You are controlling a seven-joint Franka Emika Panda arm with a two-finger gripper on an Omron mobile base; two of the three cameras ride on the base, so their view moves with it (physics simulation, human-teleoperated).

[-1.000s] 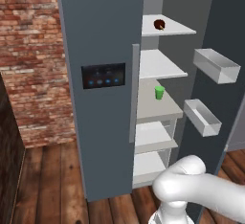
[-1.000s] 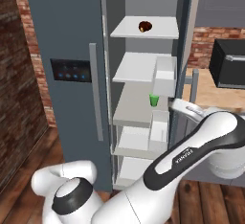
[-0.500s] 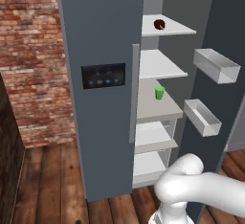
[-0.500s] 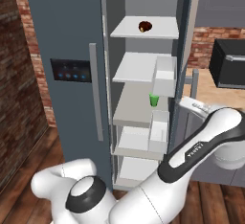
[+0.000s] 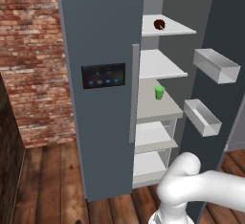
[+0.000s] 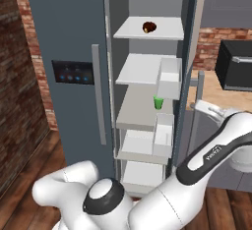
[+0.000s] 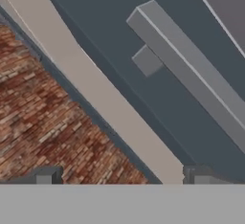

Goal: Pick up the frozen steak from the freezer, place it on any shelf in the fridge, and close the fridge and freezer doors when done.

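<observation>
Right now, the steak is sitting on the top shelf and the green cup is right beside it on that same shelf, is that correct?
Not quite. The steak is on the top shelf, but the green cup stands two shelves lower, as the left base view shows.

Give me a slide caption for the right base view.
Open column with steak on the top shelf, green cup two shelves down, arm reaching around the open door's edge.

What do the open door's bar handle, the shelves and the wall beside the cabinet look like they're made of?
The bar handle looks like matte grey metal or painted plastic: flat, even shade, no glints. The shelves read as pale grey plastic or coated board: smooth, opaque, no grain. The wall is red brick with pale mortar lines. All rendered, so this goes by looks alone.
</observation>
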